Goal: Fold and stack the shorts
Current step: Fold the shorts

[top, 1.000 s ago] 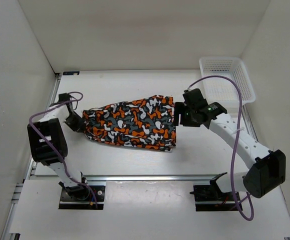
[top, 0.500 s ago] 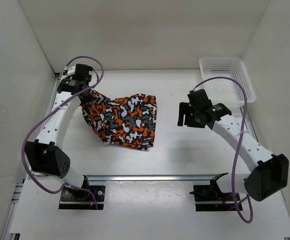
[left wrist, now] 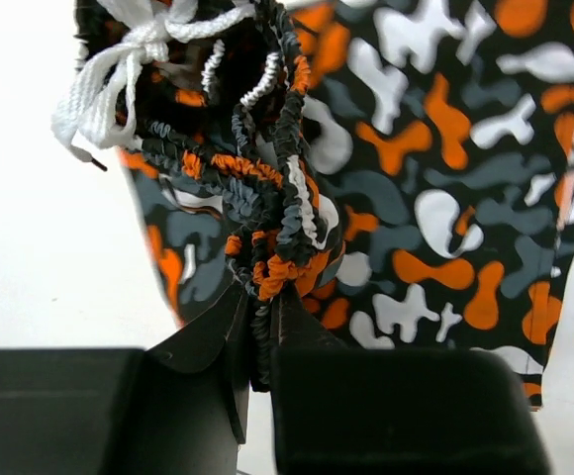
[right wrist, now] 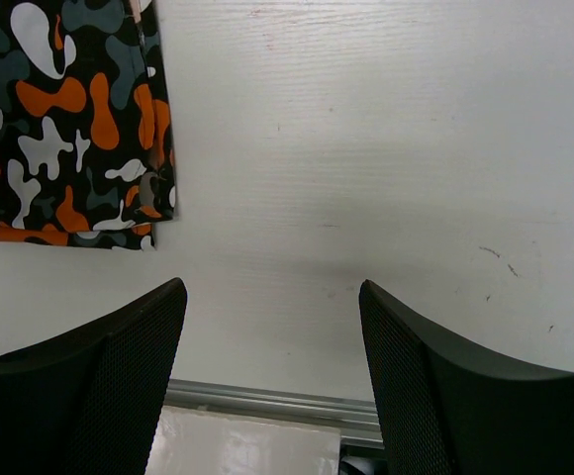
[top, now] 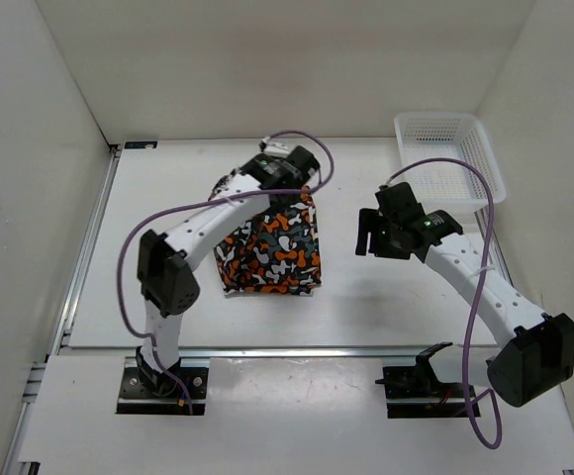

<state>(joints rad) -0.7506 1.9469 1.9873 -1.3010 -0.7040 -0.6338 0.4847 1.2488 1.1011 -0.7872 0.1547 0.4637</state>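
A white worktop point(top: 168, 198) is carrying the scene, seen from above. The left arm is reaching across it from its base to the middle, and the right arm is bending in from the other side. The soft shorts printed with orange, black, white and grey blotches point(top: 272, 247) are lying partly doubled over near the centre, between the two arms, with the slightly longer side running from far to near. A white plastic mesh basket point(top: 440, 118) is sitting at the far right corner, well apart from the fabric.

The left arm's fingers point(left wrist: 208, 332) are pinching the gathered elastic waistband point(left wrist: 277, 218) at the far edge of the shorts, with the rest of the printed cloth spreading out beyond them. A white drawstring bow point(left wrist: 119, 69) is dangling from that bunch. The right arm's fingers point(right wrist: 99, 376) are spread wide and holding nothing, hovering just beside the shorts' right edge.

The left arm is therefore the one placed to finish the fold, probably by lowering the waistband toward the right edge.
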